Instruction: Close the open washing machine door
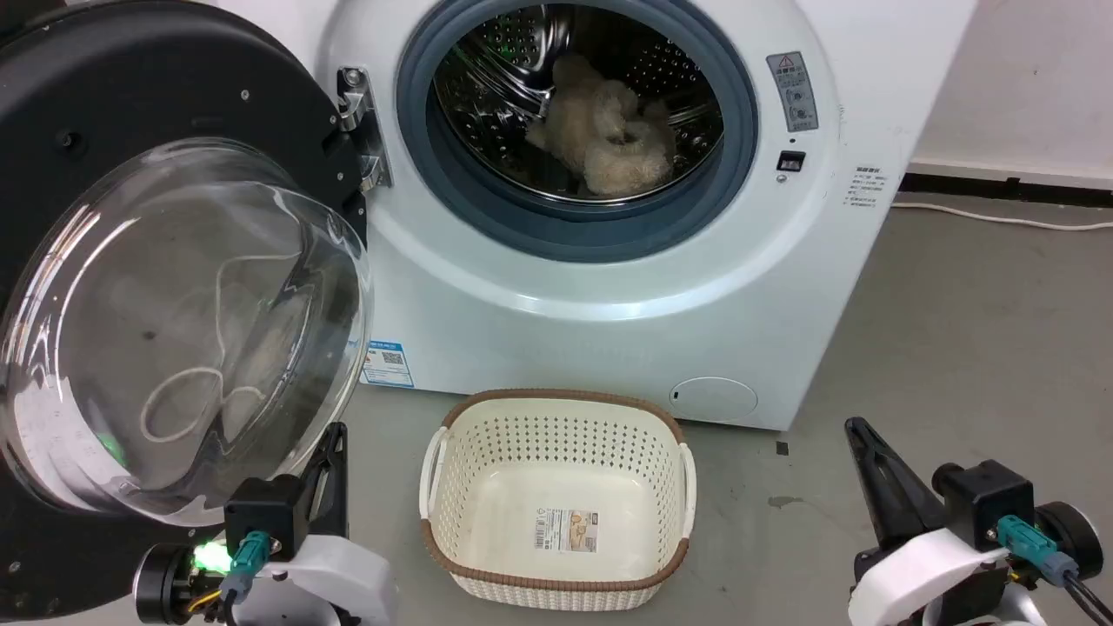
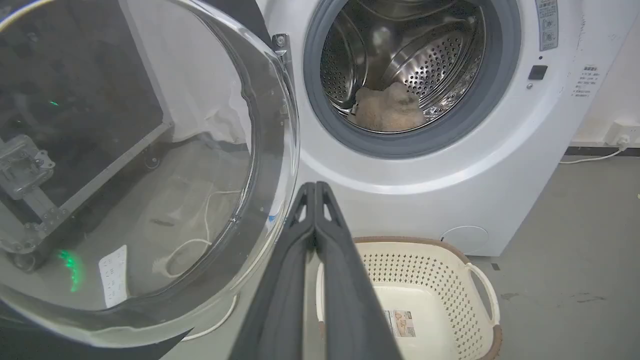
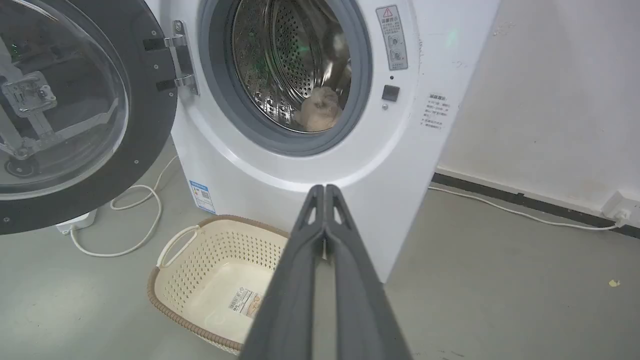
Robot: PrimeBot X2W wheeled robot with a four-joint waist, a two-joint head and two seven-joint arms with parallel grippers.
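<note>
A white front-loading washing machine stands ahead of both pairs of fingers. Its round mouth is ringed by a grey rubber seal, and a beige fluffy bundle lies inside the perforated steel drum. On the grey concrete floor, just in front of the machine, sits an empty cream perforated plastic basket with a brown woven rim. It lies to the right of the left fingers and to the left of the right fingers, between the two. The washing machine door, large, round and black-rimmed with a bulging clear glass bowl, hangs wide open on a metal hinge. It is swung out above and to the left of the left fingers, with the bowl bulging towards the robot. In the left wrist view the left fingers are pressed together and hold nothing. Their tips sit just right of the lower edge of the door's glass bowl; whether they touch it I cannot tell. The left wrist is low, with a green light glowing on it and the fingers pointing up and forward. In the right wrist view the right fingers are likewise pressed together and empty. They aim at the machine's lower front, with the basket down to their left and the door well apart at the upper left. The right wrist is also low, its fingers leaning up and to the left over bare floor.
</note>
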